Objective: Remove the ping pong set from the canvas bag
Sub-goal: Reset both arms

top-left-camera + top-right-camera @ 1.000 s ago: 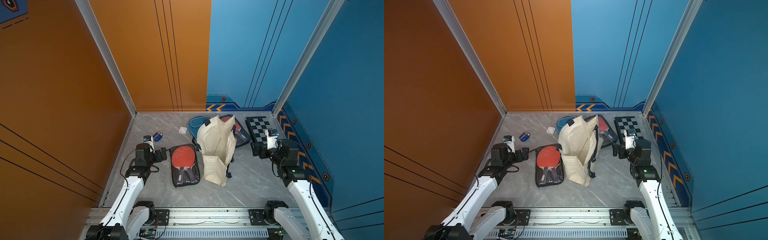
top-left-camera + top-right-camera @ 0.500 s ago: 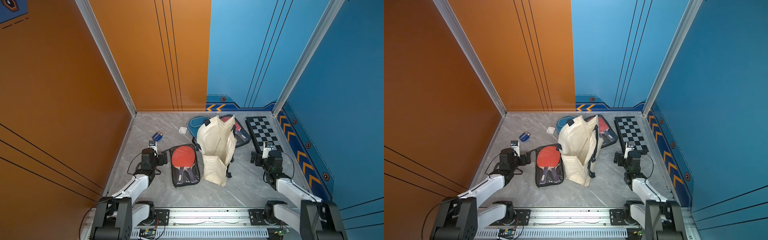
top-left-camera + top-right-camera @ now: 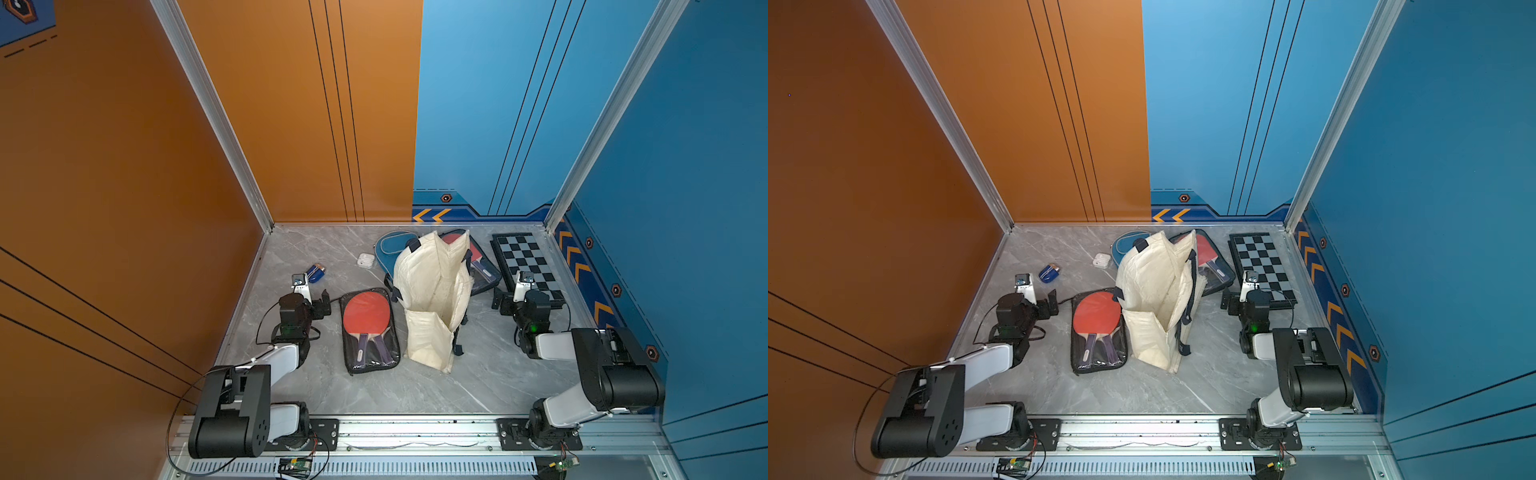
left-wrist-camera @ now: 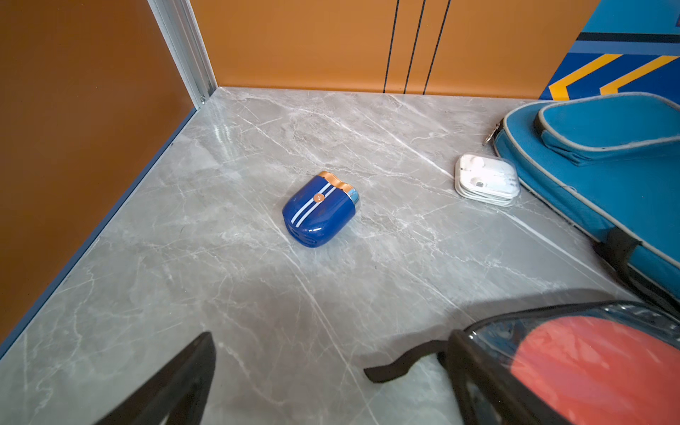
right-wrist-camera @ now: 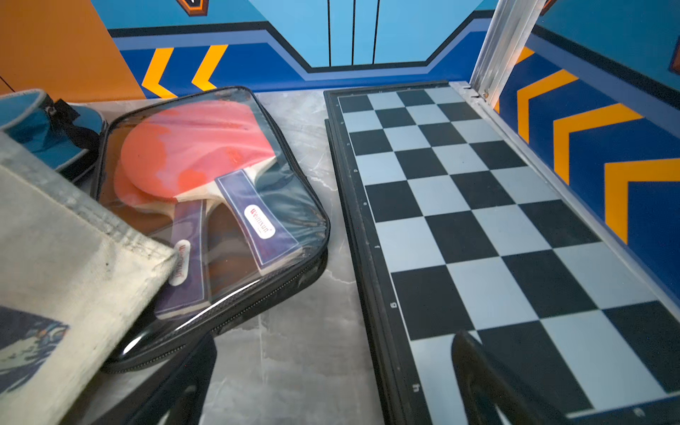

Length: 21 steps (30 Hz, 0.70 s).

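Two grippers sit low over the grey marble table (image 3: 374,395), each with its jaws spread wide and nothing between them. The left gripper (image 3: 323,299) hangs near the table's left edge. In its wrist view, one dark finger (image 4: 184,379) frames bare marble, and a small blue device with white stripes (image 4: 318,209) lies beyond it. A white earbud case (image 4: 485,180) lies farther off, just beside a blue paddle cover (image 4: 607,154).

The right gripper (image 3: 500,301) hovers at the near end of the chessboard (image 3: 525,266), and one finger (image 5: 485,379) shows over its squares.

The ping pong set (image 3: 368,328), red paddles in a clear zip case, lies flat on the table outside the bag, between the left gripper and the canvas bag (image 3: 432,299). The bag stands slumped at mid-table with its mouth gaping, and in both top views it is just beside the set. Behind it lies another clear paddle case (image 5: 220,198), whose near corner is covered by the bag's cream cloth in the right wrist view.
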Tool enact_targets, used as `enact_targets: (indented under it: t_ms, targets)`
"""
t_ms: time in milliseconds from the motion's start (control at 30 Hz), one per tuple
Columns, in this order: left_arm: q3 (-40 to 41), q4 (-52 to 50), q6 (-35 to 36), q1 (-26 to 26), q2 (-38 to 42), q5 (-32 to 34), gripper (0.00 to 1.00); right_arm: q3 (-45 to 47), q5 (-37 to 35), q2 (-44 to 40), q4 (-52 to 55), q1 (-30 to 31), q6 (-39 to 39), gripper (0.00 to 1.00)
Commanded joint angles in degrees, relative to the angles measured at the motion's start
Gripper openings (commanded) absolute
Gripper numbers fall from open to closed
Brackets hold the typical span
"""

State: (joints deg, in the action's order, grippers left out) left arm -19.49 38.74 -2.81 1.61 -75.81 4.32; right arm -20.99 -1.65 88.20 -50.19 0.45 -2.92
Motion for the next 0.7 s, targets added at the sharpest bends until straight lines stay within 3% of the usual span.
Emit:
enact_targets:
  t_ms: [0,133,433,667]
  targets:
    - [-0.7,8.2,0.65,-0.85,-5.44,2.06,0.98,0.69,-1.93,0.29,-3.71,0.76,0.28,1.0]
    - [-2.57,13.63,3.24,-3.12,-13.88,4.17,0.98,-0.38,-3.02,0.34,-1.72,0.45,-0.42,1.0]
    - [-2.26,13.88,2.45,-3.74,-13.73,7.73,0.98,-0.19,-5.25,0.3,-2.02,1.53,0.19,1.0]
    - [-2.39,13.71,2.53,-3.74,-13.8,7.98,0.98,-0.89,-1.37,0.57,-1.05,-0.58,-1.25,1.0]
